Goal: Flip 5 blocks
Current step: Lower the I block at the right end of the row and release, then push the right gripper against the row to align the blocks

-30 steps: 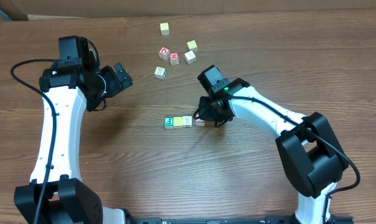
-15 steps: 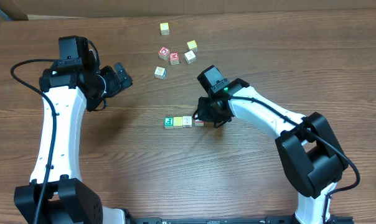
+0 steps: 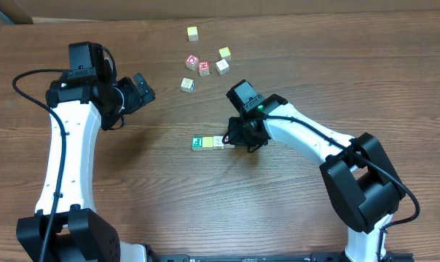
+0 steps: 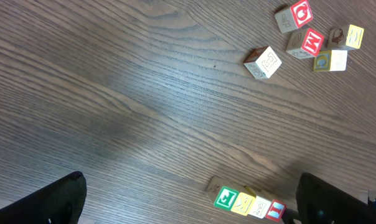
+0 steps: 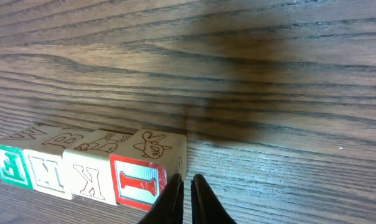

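Now the right gripper, pinched shut and empty, has nudged left — the red-framed "I" block ends a flush four-block row, so probably one flip remains.

**Wood Below, Plastic Above**

The worktop is dark wood grain, matt and streaky. The blocks are pale smooth wood with painted faces. The left arm and right arm wear glossy white plastic shells; the right claw looks matt black.
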You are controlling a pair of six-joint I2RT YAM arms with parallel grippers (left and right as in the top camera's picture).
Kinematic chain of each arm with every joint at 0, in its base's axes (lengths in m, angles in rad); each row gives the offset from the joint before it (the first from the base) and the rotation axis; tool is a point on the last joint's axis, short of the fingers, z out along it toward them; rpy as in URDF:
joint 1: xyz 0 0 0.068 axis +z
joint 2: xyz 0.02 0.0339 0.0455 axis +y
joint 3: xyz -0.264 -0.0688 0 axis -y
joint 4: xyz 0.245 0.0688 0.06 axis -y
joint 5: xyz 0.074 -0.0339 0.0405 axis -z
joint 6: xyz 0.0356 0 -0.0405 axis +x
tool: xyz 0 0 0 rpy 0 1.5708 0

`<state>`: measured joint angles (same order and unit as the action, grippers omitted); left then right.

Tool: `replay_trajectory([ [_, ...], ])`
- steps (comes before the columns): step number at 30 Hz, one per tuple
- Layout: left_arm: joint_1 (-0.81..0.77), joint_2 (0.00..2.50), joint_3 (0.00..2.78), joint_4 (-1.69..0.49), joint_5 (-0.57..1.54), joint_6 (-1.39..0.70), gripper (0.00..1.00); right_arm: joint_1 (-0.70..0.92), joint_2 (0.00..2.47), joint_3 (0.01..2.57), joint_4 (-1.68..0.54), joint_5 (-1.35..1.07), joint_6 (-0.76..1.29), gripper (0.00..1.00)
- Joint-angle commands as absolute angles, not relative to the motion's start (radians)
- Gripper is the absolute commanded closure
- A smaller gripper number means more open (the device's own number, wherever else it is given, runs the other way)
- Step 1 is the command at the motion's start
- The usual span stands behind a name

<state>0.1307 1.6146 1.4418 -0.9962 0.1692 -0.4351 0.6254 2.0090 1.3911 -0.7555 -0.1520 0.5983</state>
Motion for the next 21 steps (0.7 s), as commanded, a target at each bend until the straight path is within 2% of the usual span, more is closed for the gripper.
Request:
replay_trajectory([
  [1, 0.124, 1.617, 1.448, -0.994, 0.173, -0.422, 0.0, 0.628, 1.992, 1.38, -0.754, -0.158, 0.595, 0.91],
  [7, 0.124, 1.617, 1.448, -0.994, 0.173, -0.422, 0.0, 0.619, 1.992, 1.38, -0.72, -0.042, 0.566, 0.89],
  [16, 0.124, 1.617, 1.448, -0.994, 0.173, -0.422, 0.0, 0.607, 1.993, 1.38, -0.504, 0.006, 0.566, 0.89],
  [19, 0.124, 1.617, 1.448, -0.994, 0.173, -0.422, 0.0, 0.614, 1.994, 1.38, -0.484, 0.007, 0.57, 0.96],
  [21, 0.124, 1.617, 1.448, -0.994, 0.173, -0.422, 0.0, 0.62, 1.999, 1.38, -0.482, 0.007, 0.569, 0.96],
])
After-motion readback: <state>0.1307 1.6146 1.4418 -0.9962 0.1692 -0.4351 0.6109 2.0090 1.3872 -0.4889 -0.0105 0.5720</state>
